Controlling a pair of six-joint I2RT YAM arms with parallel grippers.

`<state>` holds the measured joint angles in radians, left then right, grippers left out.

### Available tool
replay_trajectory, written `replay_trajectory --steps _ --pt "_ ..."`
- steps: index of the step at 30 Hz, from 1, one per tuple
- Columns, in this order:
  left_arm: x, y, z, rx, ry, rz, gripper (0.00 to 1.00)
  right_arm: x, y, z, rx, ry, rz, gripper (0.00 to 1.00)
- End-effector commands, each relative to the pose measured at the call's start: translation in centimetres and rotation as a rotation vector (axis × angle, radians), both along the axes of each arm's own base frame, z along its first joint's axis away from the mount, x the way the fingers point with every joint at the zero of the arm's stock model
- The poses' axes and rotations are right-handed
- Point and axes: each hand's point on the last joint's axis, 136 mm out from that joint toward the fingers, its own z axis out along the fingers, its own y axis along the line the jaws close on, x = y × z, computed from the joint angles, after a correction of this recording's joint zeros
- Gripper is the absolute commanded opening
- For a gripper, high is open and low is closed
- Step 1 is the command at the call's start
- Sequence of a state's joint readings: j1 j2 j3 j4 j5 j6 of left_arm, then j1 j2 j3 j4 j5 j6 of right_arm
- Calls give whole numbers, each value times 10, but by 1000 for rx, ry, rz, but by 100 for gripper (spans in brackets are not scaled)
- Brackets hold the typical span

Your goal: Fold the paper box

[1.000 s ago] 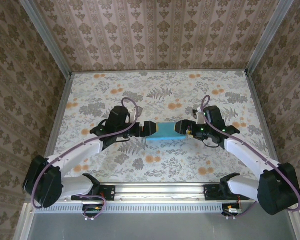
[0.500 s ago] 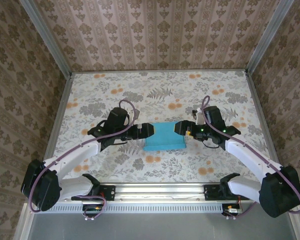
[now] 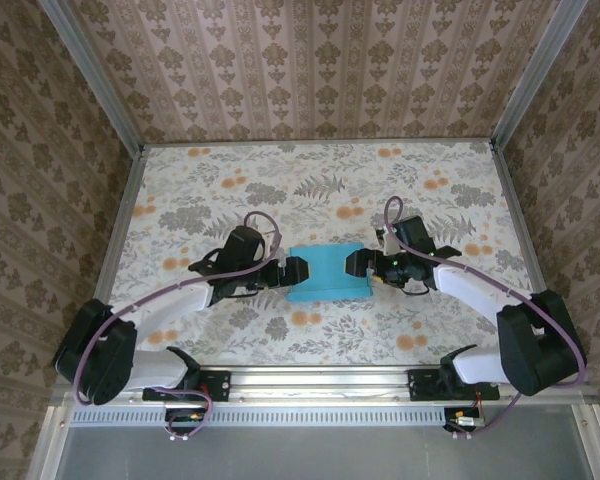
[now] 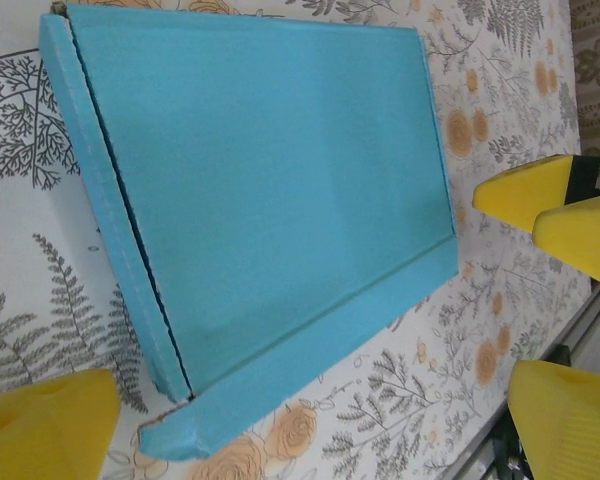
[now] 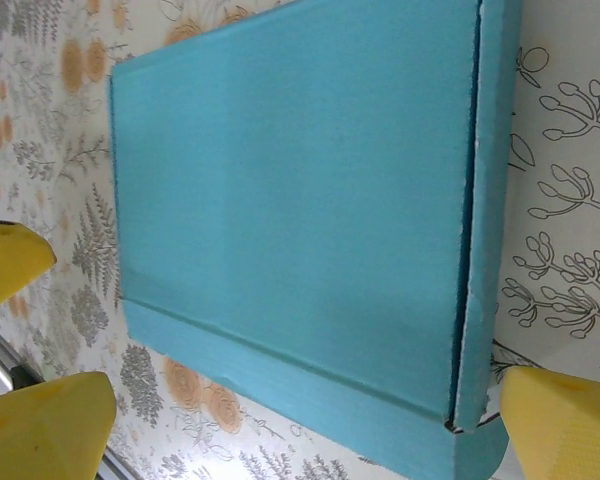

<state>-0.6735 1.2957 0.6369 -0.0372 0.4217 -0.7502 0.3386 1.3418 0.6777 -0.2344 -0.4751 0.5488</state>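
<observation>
The paper box (image 3: pixel 328 273) lies flat on the flowered table, turquoise side up, its lid down and its side flaps tucked. It spreads across the left wrist view (image 4: pixel 270 180) and the right wrist view (image 5: pixel 290 200). My left gripper (image 3: pixel 296 270) stands open just off the box's left end, and its yellow fingers (image 4: pixel 40 425) are by the middle of that end without touching it. At the box's right end my right gripper (image 3: pixel 357 263) is open too, with its yellow fingers (image 5: pixel 565 425) wide of the card. Neither holds anything.
The flowered table (image 3: pixel 320 190) is walled on three sides by patterned panels. A metal rail (image 3: pixel 320 385) with the arm bases runs along the near edge. The right gripper's yellow fingertips (image 4: pixel 540 190) show at the box's right end.
The box looked narrower between the grippers a second ago; now it lies flat and wider on the table. Both grippers have shifted slightly toward the near edge and stayed open.
</observation>
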Motion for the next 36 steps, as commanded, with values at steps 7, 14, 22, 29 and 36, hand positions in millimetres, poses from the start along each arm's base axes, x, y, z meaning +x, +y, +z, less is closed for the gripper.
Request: replay_trajectory --steps 7,14,22,29,36 --pt "14 -13 -6 -38 -15 11 100 5 1 -12 -13 -12 8 100" --pt "13 -14 -14 -36 15 7 100 6 3 -21 -17 13 8 100" --pt "9 -16 -27 -22 70 -1 100 7 4 -25 -20 19 8 100" --pt "10 -20 -28 -36 81 -3 100 7 6 -27 -18 21 12 100" --pt "9 -24 -27 -55 94 -13 100 8 8 -25 -12 16 15 100"
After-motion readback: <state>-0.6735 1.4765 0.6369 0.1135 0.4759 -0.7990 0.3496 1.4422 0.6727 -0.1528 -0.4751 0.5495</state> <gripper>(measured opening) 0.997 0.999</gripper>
